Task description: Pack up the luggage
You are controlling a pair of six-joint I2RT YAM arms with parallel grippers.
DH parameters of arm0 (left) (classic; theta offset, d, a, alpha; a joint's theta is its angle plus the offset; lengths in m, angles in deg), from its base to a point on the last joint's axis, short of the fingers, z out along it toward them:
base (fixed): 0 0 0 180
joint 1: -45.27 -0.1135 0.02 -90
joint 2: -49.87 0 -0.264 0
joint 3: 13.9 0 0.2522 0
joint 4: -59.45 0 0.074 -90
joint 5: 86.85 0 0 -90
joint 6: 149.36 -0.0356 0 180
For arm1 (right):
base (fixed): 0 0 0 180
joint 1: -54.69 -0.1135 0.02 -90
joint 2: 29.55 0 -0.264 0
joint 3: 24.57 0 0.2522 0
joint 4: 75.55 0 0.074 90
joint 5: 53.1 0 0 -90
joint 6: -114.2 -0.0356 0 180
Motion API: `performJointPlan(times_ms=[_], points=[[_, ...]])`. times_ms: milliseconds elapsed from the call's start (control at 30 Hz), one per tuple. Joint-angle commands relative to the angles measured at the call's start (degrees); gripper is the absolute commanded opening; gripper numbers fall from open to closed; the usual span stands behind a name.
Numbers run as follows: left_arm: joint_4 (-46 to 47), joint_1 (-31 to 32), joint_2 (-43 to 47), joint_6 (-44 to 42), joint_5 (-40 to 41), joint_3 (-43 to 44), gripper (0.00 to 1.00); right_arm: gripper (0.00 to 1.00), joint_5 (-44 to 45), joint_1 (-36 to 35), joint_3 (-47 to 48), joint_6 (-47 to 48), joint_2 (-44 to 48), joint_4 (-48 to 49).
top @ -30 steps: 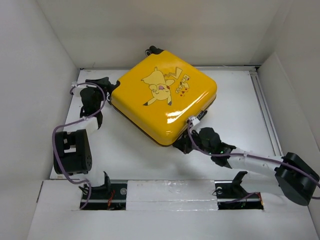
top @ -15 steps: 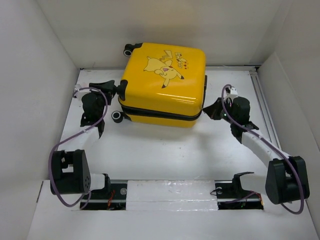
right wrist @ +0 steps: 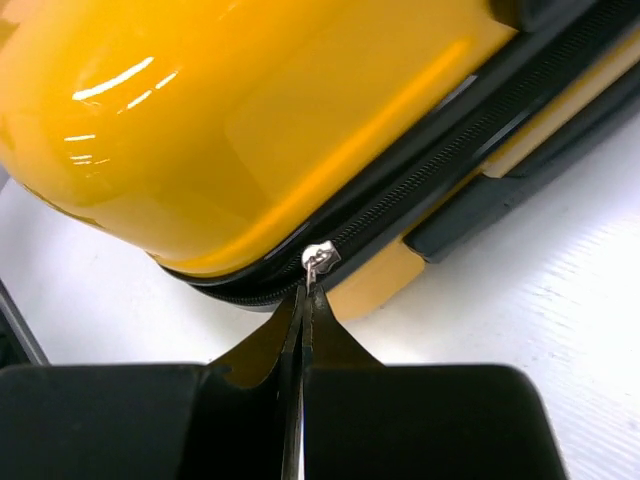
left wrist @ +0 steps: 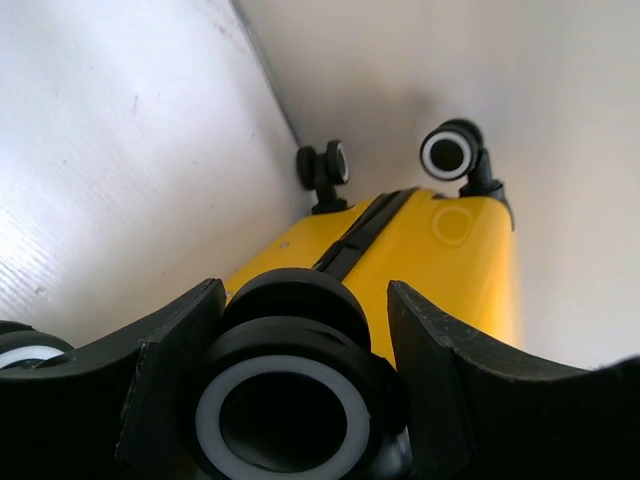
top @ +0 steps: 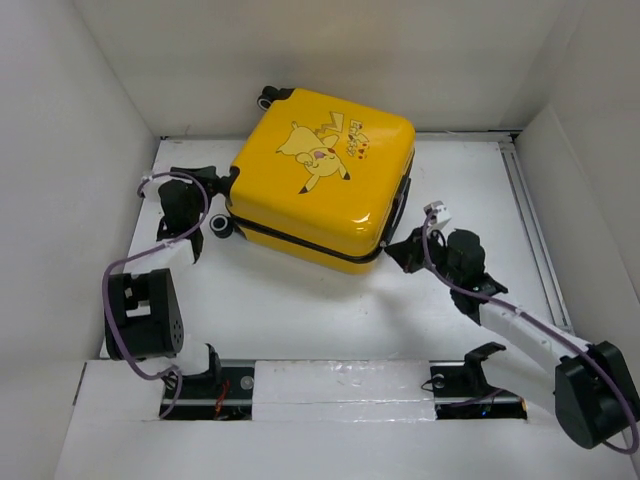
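Observation:
The yellow luggage (top: 320, 180) lies closed on the white table, cartoon side up and turned at an angle. My left gripper (top: 228, 185) is at its left corner. In the left wrist view this gripper (left wrist: 305, 300) is shut on a black caster wheel (left wrist: 285, 400) with a white ring, and the yellow shell (left wrist: 440, 260) stretches away behind it. My right gripper (top: 392, 252) is at the near right corner. In the right wrist view its jaws (right wrist: 303, 295) are pressed together on the silver zipper pull (right wrist: 320, 256), which sits on the black zipper band under the shell (right wrist: 230, 120).
White walls enclose the table on the left, back and right; the luggage's far wheels (left wrist: 447, 153) are close to the back wall. Another wheel (top: 221, 228) shows at the near left corner. A black side handle (top: 403, 195) faces the right. Both arm bases (top: 210, 375) stand at the near edge.
The luggage has swivelled on the table, its near right corner swinging toward me. My right gripper has moved nearer and leftward along its edge. My left gripper stays at the left corner.

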Motion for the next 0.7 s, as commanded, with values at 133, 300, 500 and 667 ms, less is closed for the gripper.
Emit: performJointPlan(times_ms=[133,300,500,667], points=[[14.43,1.91,4.39,2.91,-6.27,-7.57,0.0,0.0,-0.31,-12.2,5.69,2.84,-2.45,-0.08],[12.25,2.62,8.7,1.87,-6.29,-8.19,0.0,0.0,-4.42,-17.28,9.12,4.94,-1.31,-7.8],[12.52,3.14,10.54,3.01,-7.42,-7.59,0.0,0.0,2.93,-23.19,11.32,7.94,6.4,-24.39],[9.53,3.14,11.08,3.01,-9.62,-1.87,0.0,0.0,13.75,-20.3,10.27,7.42,16.7,-32.6]])
